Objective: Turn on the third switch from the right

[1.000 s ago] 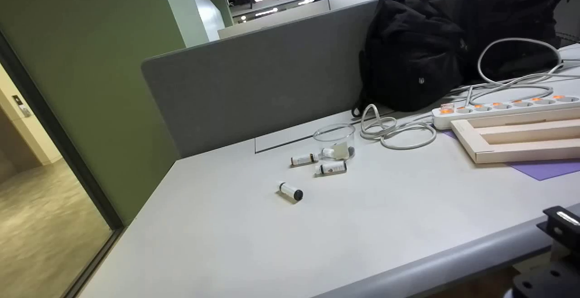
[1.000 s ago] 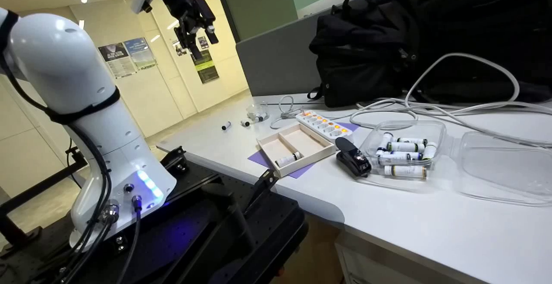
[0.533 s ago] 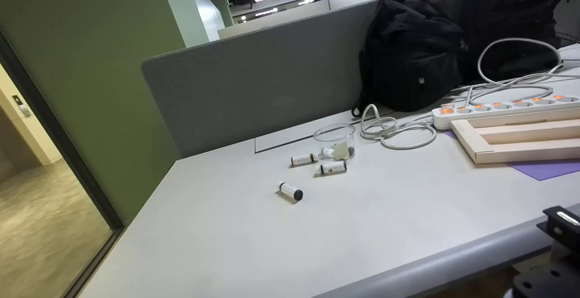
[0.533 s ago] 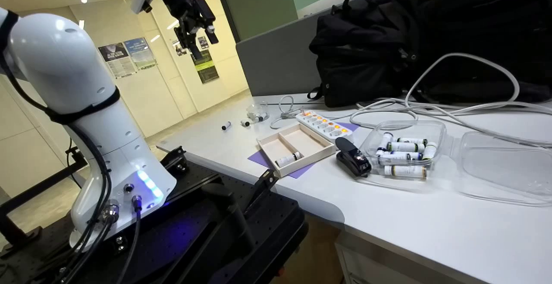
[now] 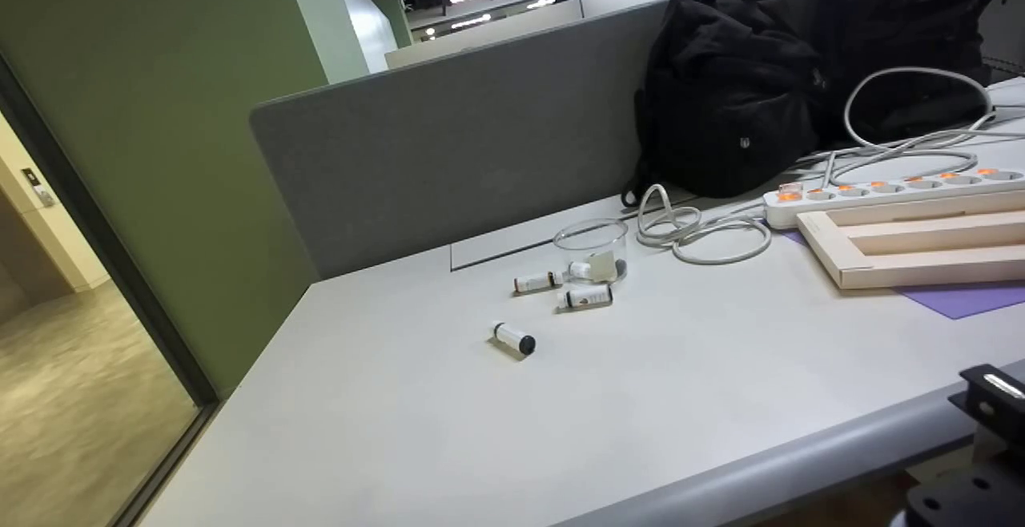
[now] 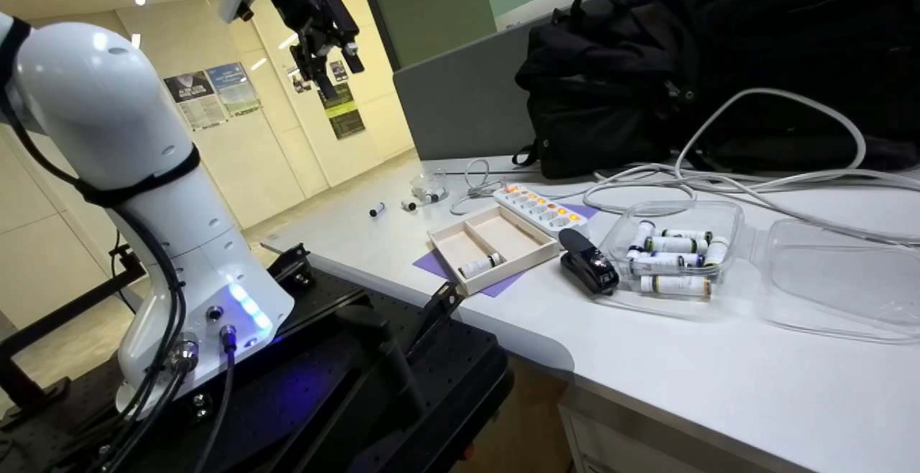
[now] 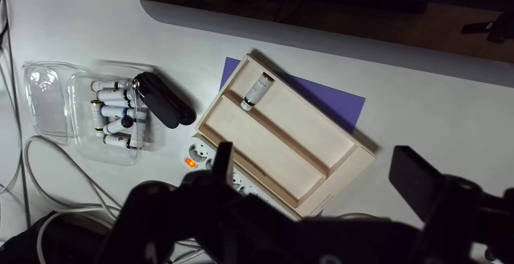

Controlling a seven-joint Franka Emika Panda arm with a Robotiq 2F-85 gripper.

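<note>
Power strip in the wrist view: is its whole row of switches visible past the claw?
No, the claw blocks much of the power strip from this camera, and only one glowing orange switch shows.

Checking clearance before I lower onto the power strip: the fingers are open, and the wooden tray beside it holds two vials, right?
Not two: the wooden tray beside the power strip holds one vial, as the wrist view shows. The fingers are open.
</note>
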